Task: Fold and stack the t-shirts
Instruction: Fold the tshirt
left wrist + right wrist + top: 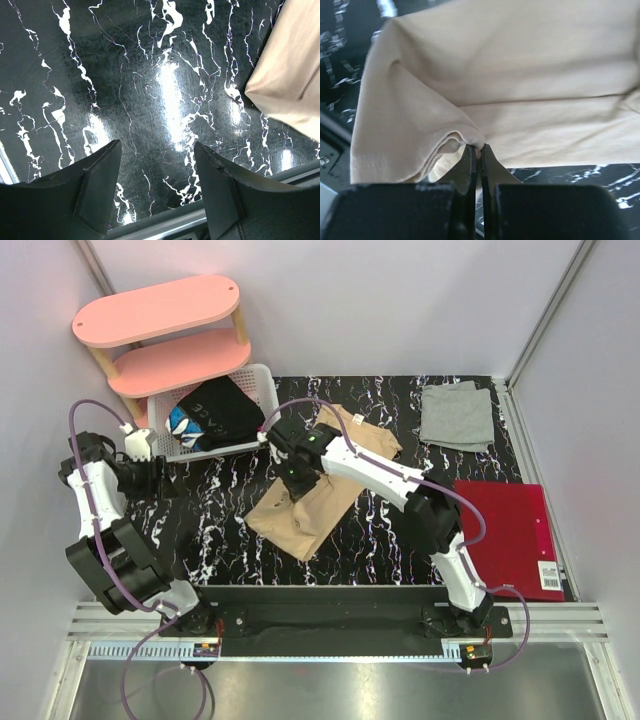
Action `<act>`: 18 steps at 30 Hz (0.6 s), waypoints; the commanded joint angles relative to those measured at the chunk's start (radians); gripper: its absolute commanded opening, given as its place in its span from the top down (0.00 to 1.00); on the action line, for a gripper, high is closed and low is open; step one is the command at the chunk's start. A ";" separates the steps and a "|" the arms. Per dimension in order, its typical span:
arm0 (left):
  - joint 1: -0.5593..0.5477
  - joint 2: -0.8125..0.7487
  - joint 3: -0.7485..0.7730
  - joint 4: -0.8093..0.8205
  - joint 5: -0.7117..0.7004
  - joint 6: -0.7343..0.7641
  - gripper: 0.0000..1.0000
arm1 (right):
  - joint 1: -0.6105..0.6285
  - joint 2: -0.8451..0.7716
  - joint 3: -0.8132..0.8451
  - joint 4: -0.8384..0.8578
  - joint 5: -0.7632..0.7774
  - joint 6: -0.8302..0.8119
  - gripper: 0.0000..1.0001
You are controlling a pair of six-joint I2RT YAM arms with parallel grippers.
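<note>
Right arm gripping the tan shirt, left arm standing off.

Top view: I am seeing the tan t-shirt point(318, 502) lying mid-table, its long axis running from near-left toward far-right. The right gripper point(296, 483) is sitting on it, the left gripper point(166, 478) is well apart by the left edge, and the grey t-shirt point(458, 415) is at the far-right corner. Left wrist: jaws are standing wide, holding nothing, with the shirt off to their right. Right wrist: jaws are pinching a tan fold, so the right arm is nearer.
</note>
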 commanded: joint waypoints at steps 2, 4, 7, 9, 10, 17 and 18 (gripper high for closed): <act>-0.009 0.004 0.036 0.006 -0.022 0.003 0.35 | -0.075 -0.052 -0.010 0.044 -0.020 -0.026 1.00; -0.012 0.006 0.031 0.008 -0.022 0.006 0.36 | -0.100 -0.042 -0.007 0.051 -0.028 -0.024 1.00; -0.017 0.006 0.026 0.006 -0.021 0.009 0.36 | -0.123 -0.022 0.001 0.054 -0.030 -0.027 1.00; -0.018 0.006 0.023 0.008 -0.022 0.011 0.36 | -0.137 -0.008 0.013 0.054 -0.039 -0.027 1.00; -0.018 0.004 0.023 0.006 -0.022 0.011 0.36 | -0.141 0.006 0.018 0.054 -0.043 -0.027 1.00; -0.023 -0.003 0.017 0.004 -0.027 0.022 0.36 | -0.164 0.076 0.036 0.058 -0.068 -0.032 0.99; -0.026 -0.005 0.017 0.003 -0.024 0.023 0.36 | -0.167 0.087 0.041 0.055 -0.068 -0.030 0.92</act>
